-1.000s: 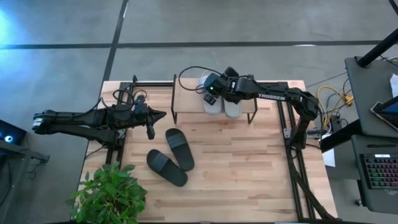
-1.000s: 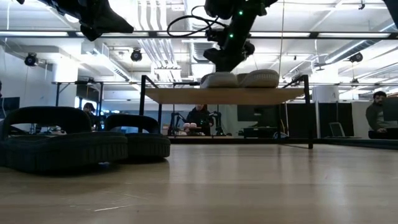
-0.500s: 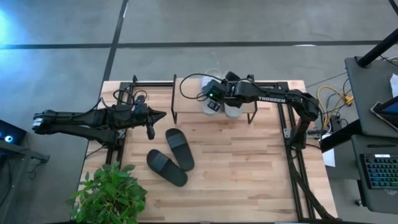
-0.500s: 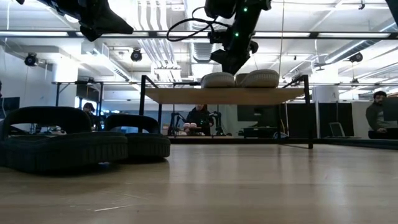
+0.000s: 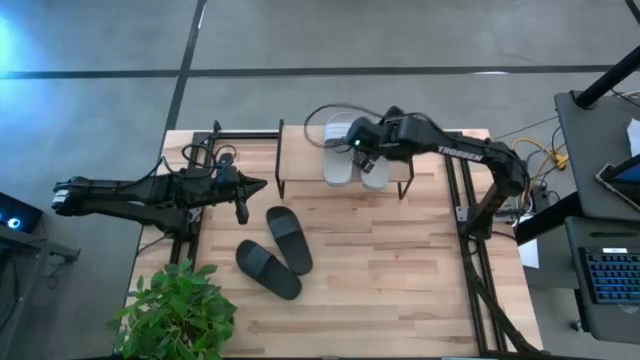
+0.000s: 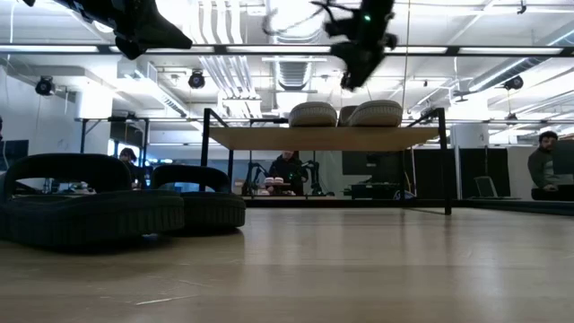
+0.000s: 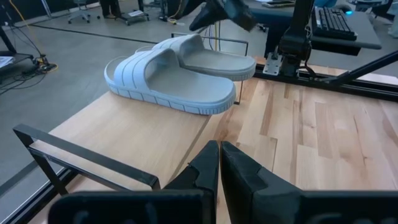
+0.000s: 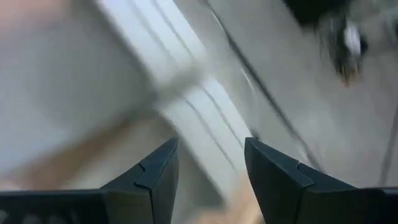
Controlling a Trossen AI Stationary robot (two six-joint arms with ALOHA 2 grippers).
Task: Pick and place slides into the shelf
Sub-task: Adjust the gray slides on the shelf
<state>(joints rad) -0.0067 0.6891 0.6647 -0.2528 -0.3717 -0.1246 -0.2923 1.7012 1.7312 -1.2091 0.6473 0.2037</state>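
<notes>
Directly beneath the right gripper [image 5: 362, 157], whose fingers stand apart and empty, both light grey slides [image 5: 350, 160] lie side by side on the small wooden shelf [image 5: 300, 160], so half the job looks done. Well away from it on the tabletop, the two black slides [image 5: 277, 252] remain to be picked up and shelved, probably on the bare plank beside the grey pair. Nearer those, the left gripper [image 5: 256, 184] waits with fingers pressed together, holding nothing.
</notes>
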